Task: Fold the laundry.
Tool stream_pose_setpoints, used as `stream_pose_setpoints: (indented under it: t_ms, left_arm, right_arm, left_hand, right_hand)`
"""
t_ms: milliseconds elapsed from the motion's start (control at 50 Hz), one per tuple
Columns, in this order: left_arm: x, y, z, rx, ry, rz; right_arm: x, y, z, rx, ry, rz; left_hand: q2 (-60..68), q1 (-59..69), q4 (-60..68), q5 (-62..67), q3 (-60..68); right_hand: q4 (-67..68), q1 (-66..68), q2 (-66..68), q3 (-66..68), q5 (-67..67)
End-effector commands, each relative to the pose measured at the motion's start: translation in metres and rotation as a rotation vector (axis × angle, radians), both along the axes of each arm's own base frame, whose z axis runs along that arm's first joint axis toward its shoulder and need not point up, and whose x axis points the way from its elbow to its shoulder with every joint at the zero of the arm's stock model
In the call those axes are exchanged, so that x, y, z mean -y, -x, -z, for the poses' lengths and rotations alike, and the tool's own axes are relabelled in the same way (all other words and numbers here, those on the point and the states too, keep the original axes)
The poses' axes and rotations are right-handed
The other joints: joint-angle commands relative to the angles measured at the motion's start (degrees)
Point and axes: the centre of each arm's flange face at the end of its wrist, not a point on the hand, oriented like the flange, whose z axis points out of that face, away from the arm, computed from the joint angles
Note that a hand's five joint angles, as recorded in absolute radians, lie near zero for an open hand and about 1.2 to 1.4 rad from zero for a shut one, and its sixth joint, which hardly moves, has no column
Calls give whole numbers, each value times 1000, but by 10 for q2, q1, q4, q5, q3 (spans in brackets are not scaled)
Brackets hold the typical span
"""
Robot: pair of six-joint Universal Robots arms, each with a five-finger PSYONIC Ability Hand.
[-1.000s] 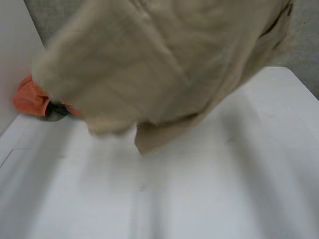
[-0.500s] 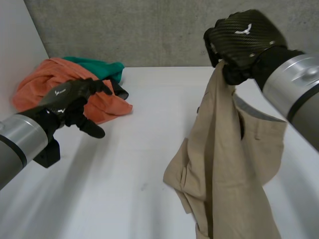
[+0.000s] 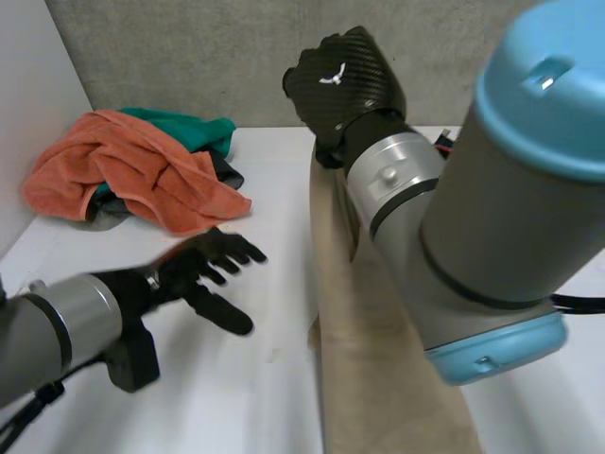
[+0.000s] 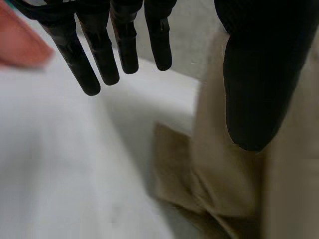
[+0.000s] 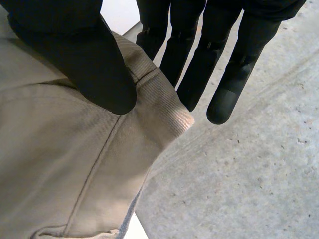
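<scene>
Trousers hung from right hand, edge pinched between thumb and fingers; lower part on table. Left hand nearby, fingers spread, empty. Step: opening out. Next, likely: grasp free edge.

The left arm reaches in low, its left hand held flat, fingers straight and spread, thumb apart, gripping nothing. The right arm stands steeply (blue-capped joint close to the head camera), with the right hand high, thumb and fingers pinching the beige garment.
</scene>
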Motion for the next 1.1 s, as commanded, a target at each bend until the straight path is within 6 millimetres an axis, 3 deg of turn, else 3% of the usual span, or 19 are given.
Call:
stream_pose_setpoints:
  t_ms: [20,240,320,420,440,500,560,620,640,700,720,780,800,860,960,1100]
  left_arm:
    - [-18,22,17,-48,-115,64]
    - [-60,61,45,-46,-338,198]
    - [-56,68,58,-28,-317,192]
    - [-32,81,76,-33,-231,129]
    - [-29,87,80,-38,-230,120]
    - [-30,92,84,-54,-286,113]
    - [-34,90,77,-63,-324,113]
    - [-35,79,50,-81,-304,120]
    - [-30,69,28,-103,-246,112]
    - [-19,52,-9,-138,-101,96]
    - [-10,39,-35,-153,17,73]
    - [1,18,-77,-169,204,32]
    - [6,5,-105,-175,329,1]
    - [18,-21,-151,-179,501,-75]
    - [30,-53,-203,-186,655,-174]
    - [13,-78,-277,-283,873,-271]
  right_arm:
    - [-1,-2,10,-32,14,22]
    - [11,13,3,-3,31,61]
    - [13,19,5,-12,23,77]
    - [9,28,-4,25,22,80]
    - [9,30,-8,40,28,84]
    - [10,35,-14,60,39,93]
    - [17,42,-17,62,45,119]
    - [26,53,-21,45,46,154]
    - [28,57,-22,37,46,161]
    - [28,68,-29,15,44,171]
    - [27,71,-31,10,41,169]
    - [21,83,-45,9,45,157]
    - [19,86,-50,13,49,152]
    - [13,100,-71,41,78,138]
    - [-3,124,-109,124,119,127]
    - [-30,147,-156,290,208,104]
  left_hand:
    - [29,20,36,37,27]
    - [66,57,73,74,64]
    - [219,209,226,226,217]
    - [330,320,337,337,328]
    - [425,416,432,433,423]
    - [560,551,567,568,558]
    - [561,551,567,568,559]
    - [561,551,567,568,559]
    - [561,551,567,568,559]
    - [561,551,567,568,559]
    - [561,551,567,568,559]
    - [561,551,567,568,559]
    - [561,551,567,568,559]
    - [561,551,567,568,559]
    - [561,551,567,568,559]
    - [561,551,567,568,559]
  right_hand:
    - [114,169,131,111,147]
    - [114,169,131,111,147]
    - [114,169,131,111,147]
    - [114,169,131,111,147]
    - [114,169,131,111,147]
    - [114,169,131,111,147]
    - [114,169,131,111,147]
    - [114,169,131,111,147]
    - [114,169,131,111,147]
    - [114,169,131,111,147]
    - [114,169,131,111,147]
    - [114,169,131,111,147]
    - [114,169,131,111,147]
    - [114,169,131,111,147]
    - [114,169,131,111,147]
    - [114,169,131,111,147]
